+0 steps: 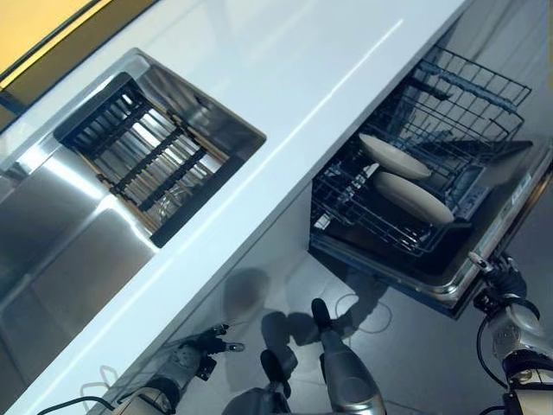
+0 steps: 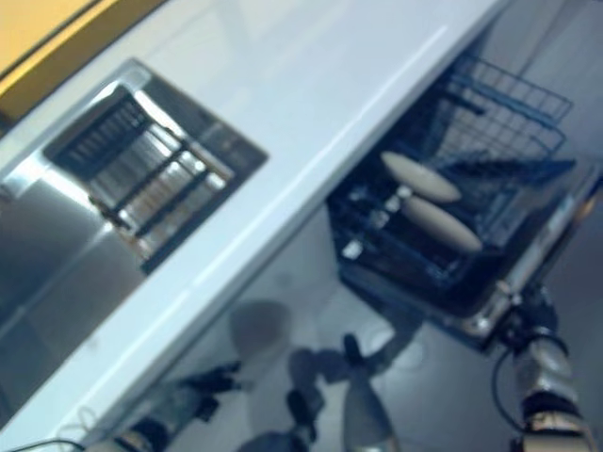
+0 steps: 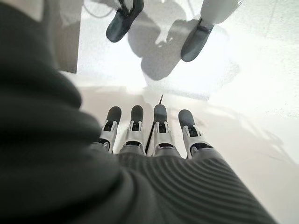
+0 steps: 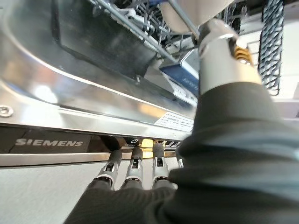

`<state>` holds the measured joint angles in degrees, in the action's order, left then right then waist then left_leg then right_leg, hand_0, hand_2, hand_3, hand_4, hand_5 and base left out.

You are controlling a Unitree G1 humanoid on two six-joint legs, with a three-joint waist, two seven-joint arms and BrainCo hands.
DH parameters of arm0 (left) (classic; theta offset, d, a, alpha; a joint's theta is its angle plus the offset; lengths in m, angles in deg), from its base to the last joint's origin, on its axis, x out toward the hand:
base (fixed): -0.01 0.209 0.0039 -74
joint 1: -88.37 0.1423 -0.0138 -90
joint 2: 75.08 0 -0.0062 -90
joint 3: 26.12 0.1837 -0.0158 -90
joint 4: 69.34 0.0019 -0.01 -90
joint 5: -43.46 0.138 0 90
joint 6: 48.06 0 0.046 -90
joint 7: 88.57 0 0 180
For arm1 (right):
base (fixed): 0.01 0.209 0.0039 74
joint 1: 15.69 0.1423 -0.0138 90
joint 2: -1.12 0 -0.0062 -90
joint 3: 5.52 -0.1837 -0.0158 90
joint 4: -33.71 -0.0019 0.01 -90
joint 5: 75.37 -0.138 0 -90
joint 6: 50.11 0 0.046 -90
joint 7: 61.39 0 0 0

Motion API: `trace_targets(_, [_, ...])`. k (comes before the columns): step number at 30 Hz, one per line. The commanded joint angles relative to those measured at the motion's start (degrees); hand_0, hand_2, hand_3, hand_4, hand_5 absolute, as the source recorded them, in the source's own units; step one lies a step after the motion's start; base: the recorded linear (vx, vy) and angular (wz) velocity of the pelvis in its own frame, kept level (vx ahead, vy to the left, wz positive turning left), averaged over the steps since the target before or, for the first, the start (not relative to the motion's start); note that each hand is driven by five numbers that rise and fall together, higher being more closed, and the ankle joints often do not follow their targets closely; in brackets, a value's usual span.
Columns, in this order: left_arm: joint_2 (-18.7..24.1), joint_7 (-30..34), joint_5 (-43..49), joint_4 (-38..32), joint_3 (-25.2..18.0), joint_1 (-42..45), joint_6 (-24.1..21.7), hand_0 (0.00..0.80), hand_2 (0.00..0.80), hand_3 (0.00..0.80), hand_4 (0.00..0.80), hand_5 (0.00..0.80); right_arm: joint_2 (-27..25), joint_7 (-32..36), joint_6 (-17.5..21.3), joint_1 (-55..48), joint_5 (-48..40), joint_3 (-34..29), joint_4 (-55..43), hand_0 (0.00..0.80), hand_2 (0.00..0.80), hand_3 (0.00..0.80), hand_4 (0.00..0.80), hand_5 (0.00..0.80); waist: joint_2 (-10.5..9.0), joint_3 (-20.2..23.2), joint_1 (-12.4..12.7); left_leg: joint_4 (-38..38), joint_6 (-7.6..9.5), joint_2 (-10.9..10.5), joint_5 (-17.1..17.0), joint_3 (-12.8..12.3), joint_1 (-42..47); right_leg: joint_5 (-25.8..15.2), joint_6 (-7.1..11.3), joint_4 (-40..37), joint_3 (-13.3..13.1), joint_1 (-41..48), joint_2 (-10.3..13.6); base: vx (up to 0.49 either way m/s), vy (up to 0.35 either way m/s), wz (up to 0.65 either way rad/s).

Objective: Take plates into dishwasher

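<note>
The dishwasher stands open under the counter, its wire rack (image 1: 471,95) pulled out over the lowered door (image 1: 510,216). Two pale plates (image 1: 395,156) (image 1: 413,197) stand on edge in the rack, side by side. My right hand (image 1: 499,281) is at the door's outer edge. In the right wrist view its straight fingers (image 4: 135,163) lie against the control strip of the door (image 4: 93,93), with the thumb raised over the inner side. My left hand (image 1: 194,354) hangs low in front of the counter, its fingers (image 3: 159,135) straight and holding nothing.
A white countertop (image 1: 285,78) runs diagonally across the view. A steel sink (image 1: 52,225) is set into it, with a slatted drainer (image 1: 147,156) across its far end. The floor lies grey below the counter's front.
</note>
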<state>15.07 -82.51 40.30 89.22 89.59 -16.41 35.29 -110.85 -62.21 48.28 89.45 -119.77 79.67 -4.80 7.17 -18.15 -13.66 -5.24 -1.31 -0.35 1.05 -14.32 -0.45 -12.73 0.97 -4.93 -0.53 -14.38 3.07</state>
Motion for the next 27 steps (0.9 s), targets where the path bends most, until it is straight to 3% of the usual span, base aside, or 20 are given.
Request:
trace_targets(1, [1.7,-1.2,-0.7,0.0,-0.2,-3.6,0.8,0.0,0.0,0.0,0.0,0.0,10.7,9.2,1.0,13.5,2.1,11.0,-16.2,0.0,0.0,0.0,0.0,0.0,-2.76,0.3,4.1,1.3,1.92,-2.5,-2.1,3.5,-4.4,6.3,2.22,4.1,0.5,2.2,-0.9,0.0,-0.024,-0.12])
trace_targets(13, [1.9,-1.5,0.0,-1.2,-1.0,-3.0,2.8,0.0,0.0,0.0,0.0,0.0,11.8,12.2,-0.7,14.6,3.5,12.7,-30.1,0.0,0.0,0.0,0.0,0.0,-5.14,1.6,4.8,0.9,1.81,-1.9,-2.3,3.7,-3.7,5.9,2.36,3.0,1.0,3.6,-1.2,0.014,-0.016,-0.1])
trace_targets(27, [1.0,-2.0,0.1,-0.6,-1.2,-1.7,3.6,0.0,0.0,0.0,0.0,0.0,12.5,14.4,-3.5,15.8,6.7,15.2,-35.6,0.0,0.0,0.0,0.0,0.0,-7.52,4.0,6.3,1.6,2.0,-1.3,-1.9,4.6,-2.5,6.1,2.04,2.2,1.2,6.1,-1.5,0.044,-0.005,0.3])
